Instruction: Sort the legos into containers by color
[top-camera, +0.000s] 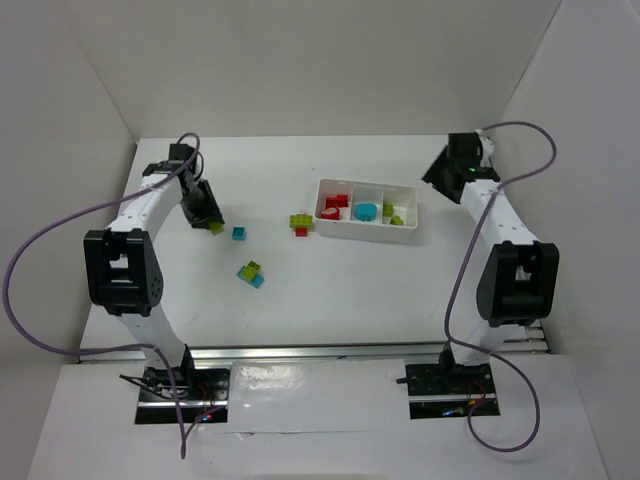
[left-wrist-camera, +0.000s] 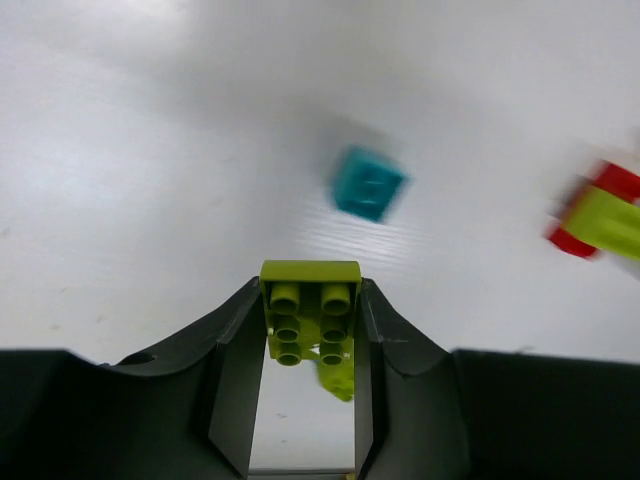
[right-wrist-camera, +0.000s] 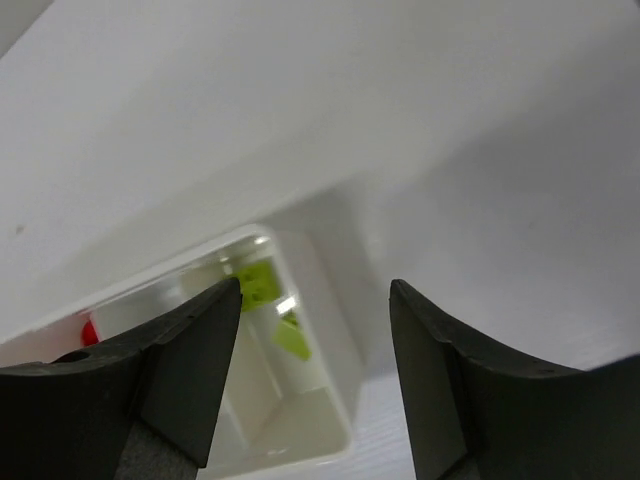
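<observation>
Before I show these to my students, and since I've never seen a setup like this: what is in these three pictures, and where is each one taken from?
These are two robot arms bolted to a white table, sorting toy bricks by colour. The wide picture comes from a fixed camera above and behind the arms. The other two come from a camera on each wrist, so the dark shapes at the bottom are that arm's own fingers. The left end effector is closed on a yellow-green brick. The right end effector is open and empty, near the white tray, whose three compartments hold red, cyan and green pieces. Loose on the table lie a cyan brick, a cyan-and-green stack and a green-and-red stack.
</observation>
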